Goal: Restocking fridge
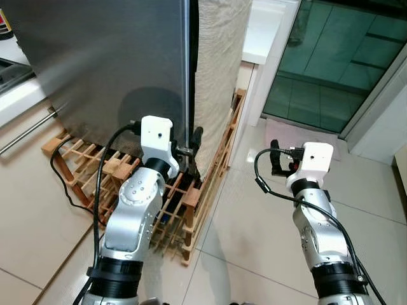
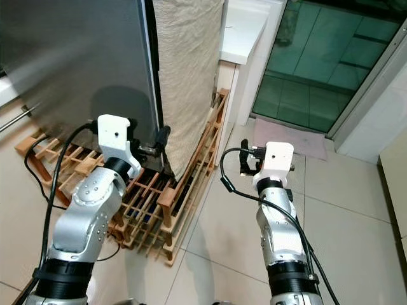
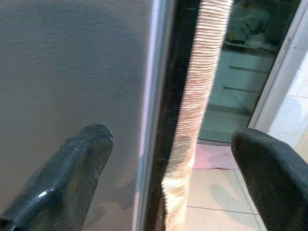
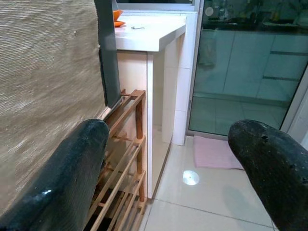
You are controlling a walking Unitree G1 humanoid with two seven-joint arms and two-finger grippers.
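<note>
The fridge's grey steel door (image 1: 108,57) is closed in front of me, and a beige cloth (image 1: 219,63) hangs down the fridge's right side. My left gripper (image 1: 191,145) is open at the door's right edge (image 3: 156,96), low down. One of its fingers (image 3: 77,168) is before the door face and the other is out past the cloth. My right gripper (image 1: 278,159) is open over the tiled floor to the right of the fridge, with nothing between its fingers (image 4: 72,173).
The fridge stands on a wooden slatted rack (image 1: 82,165) that sticks out at front and right. A black cable (image 1: 60,165) lies by the rack. A white counter (image 1: 261,32), a glass door (image 1: 331,57) and a pink mat (image 1: 292,136) lie to the right.
</note>
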